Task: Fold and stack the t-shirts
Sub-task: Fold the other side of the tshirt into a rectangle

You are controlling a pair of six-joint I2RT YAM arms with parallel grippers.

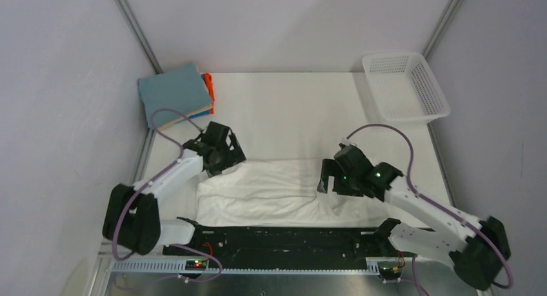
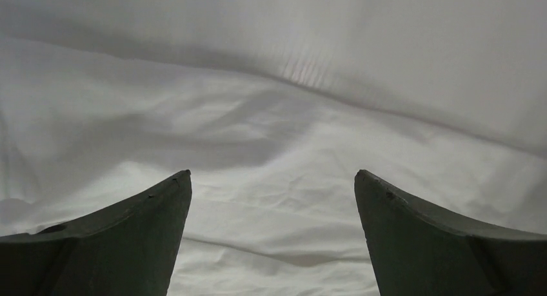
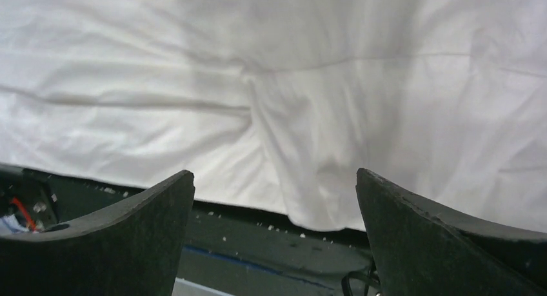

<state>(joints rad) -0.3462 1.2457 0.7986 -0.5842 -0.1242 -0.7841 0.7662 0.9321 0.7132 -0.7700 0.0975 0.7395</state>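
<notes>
A plain white t-shirt (image 1: 271,193) lies spread and wrinkled across the near part of the table. My left gripper (image 1: 227,160) hovers over its far left corner, open and empty; the cloth fills the left wrist view (image 2: 271,148). My right gripper (image 1: 328,180) is open and empty over the shirt's right part, near its front hem (image 3: 322,218). A stack of folded shirts sits at the far left: a dusty blue-grey one (image 1: 174,93) on top, a beige edge (image 1: 187,117) under it, orange (image 1: 209,89) at the side.
A white plastic mesh basket (image 1: 405,86) stands at the far right corner. A black rail (image 1: 277,235) runs along the near edge, also seen in the right wrist view (image 3: 258,244). Walls close in on three sides.
</notes>
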